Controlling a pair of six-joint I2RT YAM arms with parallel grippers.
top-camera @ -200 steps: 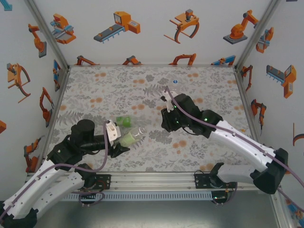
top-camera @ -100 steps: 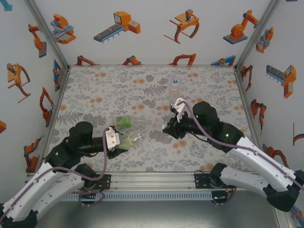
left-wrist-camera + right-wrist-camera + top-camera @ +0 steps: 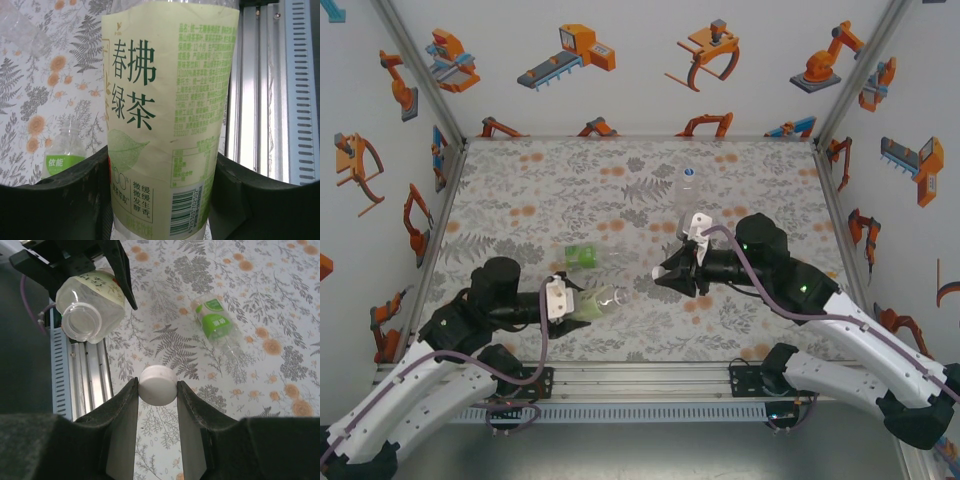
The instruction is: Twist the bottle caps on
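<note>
The floral-print table (image 3: 520,180) was seen from the top view w/ both arms reaching in from the 6 o'clock edge. The left gripper (image 3: 578,303) was placed at approx. 7 o'clock of table ctr, jaws clamped on the pale yellow-green label bottle (image 3: 603,298). This bottle was held roughly horizontal, its uncapped mouth pointed toward 3 o'clock. In the left wrist view it was seen gripped at the label between the two dark fingers (image 3: 55,200). The unlabelled bottle (image 3: 689,190) was stood upright at approx. 1 o'clock, well apart from both grippers. The green-label bottle (image 3: 582,255) was laid on its side at approx. 9 o'clock, just beyond the held bottle. The right gripper (image 3: 663,277) was positioned near ctr, approx. 5 o'clock, faced toward the held bottle's mouth w/ a gap between. In the right wrist view its jaws were seen narrowed onto a white cap (image 3: 158,385), pinched at the rim by both pads; the bottle mouth was seen at 10 o'clock of the cap.
</note>
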